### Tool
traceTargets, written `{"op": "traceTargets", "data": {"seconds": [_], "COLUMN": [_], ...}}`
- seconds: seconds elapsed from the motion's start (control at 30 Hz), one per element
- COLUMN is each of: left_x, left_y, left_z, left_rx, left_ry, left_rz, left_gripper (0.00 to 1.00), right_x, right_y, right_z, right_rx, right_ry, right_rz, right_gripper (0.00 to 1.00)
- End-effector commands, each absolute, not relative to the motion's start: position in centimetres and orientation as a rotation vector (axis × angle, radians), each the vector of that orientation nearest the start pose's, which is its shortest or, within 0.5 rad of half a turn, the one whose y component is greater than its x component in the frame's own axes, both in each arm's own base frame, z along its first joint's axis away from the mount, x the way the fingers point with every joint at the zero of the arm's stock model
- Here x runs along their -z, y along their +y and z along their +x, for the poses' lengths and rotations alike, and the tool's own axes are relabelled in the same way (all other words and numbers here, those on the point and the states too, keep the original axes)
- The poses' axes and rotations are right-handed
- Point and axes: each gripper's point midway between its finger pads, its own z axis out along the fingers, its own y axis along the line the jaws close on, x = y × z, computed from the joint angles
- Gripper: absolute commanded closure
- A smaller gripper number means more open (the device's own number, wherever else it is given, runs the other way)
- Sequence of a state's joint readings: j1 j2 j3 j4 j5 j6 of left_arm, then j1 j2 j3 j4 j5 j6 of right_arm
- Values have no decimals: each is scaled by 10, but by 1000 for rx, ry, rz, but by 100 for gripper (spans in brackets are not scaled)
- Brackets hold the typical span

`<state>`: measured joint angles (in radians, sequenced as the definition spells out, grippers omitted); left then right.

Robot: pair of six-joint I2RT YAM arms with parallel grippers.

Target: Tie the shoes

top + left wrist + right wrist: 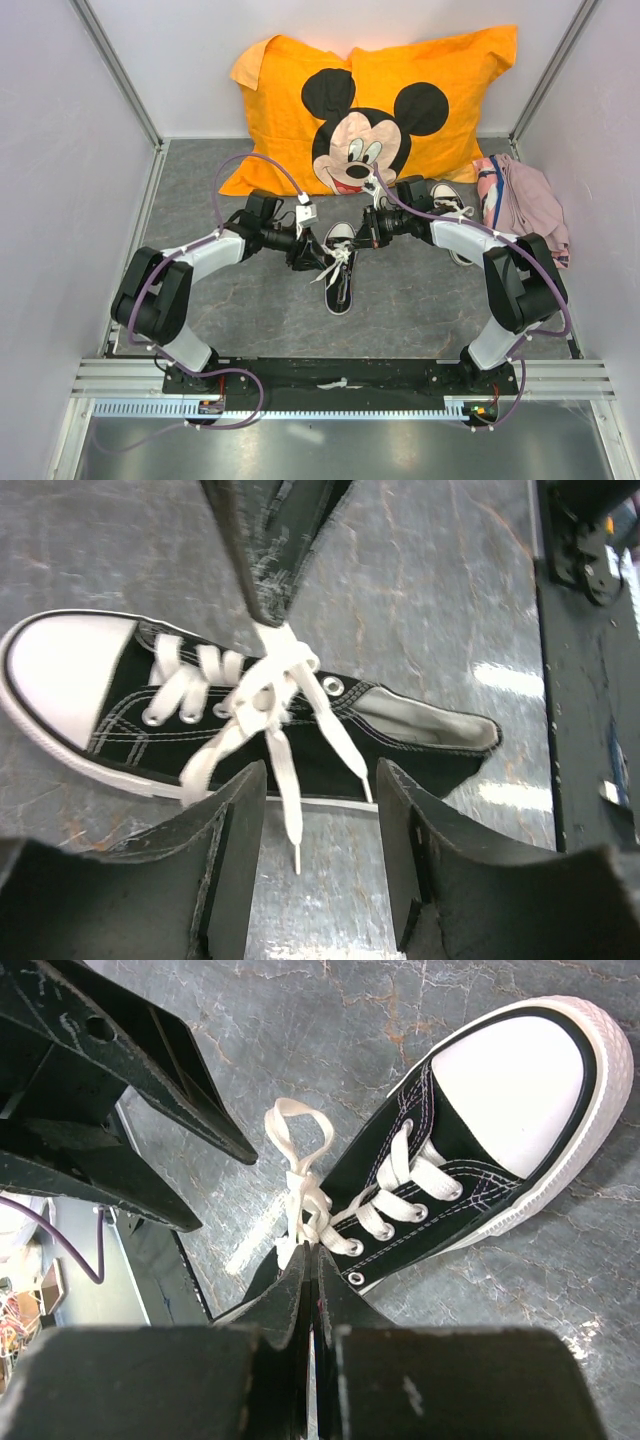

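Right wrist view: limp, soft laces [300, 1175] are pinched at the knot by the right gripper [312, 1255]; the left gripper [222, 1192] is spread open.

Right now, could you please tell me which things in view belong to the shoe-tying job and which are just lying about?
For the job:
- centre shoe
- its white laces
- second shoe, further right
- left claw, open
- right claw, shut on those laces

Just lying about:
- orange cartoon-mouse pillow
- pink cloth bundle
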<state>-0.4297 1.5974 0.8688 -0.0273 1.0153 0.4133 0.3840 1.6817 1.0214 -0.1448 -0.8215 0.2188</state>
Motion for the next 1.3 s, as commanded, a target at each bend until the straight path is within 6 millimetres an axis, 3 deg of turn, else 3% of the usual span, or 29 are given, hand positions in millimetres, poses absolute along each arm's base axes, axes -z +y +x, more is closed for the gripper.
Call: {"op": "traceTargets", "data": {"seconds": [0.0, 0.2, 0.23, 0.43, 0.93, 1.07, 1.27], "left_x": [-123, -121, -124, -134, -97, -89, -83], "left_y": [-278, -262, -260, -268, -302, -302, -296], "left_z": [270, 290, 302, 325, 307, 312, 312], "left_rx": [1116, 795, 712, 574, 562, 554, 520], "left_ry": [1568, 1380, 1349, 1243, 1189, 1226, 1224], "left_rz": [1419, 1572, 1571, 1582, 1783, 1793, 1833], "left_gripper": [46, 48, 46, 40, 44, 55, 57], "right_x": [-123, -123, -123, -123, -123, -121, -120], "right_y": [266, 264, 264, 264, 262, 261, 257], "right_z": [303, 301, 301, 300, 302, 302, 301], "right_rx": [-1239, -1234, -1231, -1229, -1212, -1199, -1191], "right_ry": [2251, 2257, 2255, 2260, 2264, 2273, 2285], "right_rz": [-651, -656, -660, -663, -665, -671, -672], "right_gripper": [100, 100, 100, 100, 100, 100, 100]}}
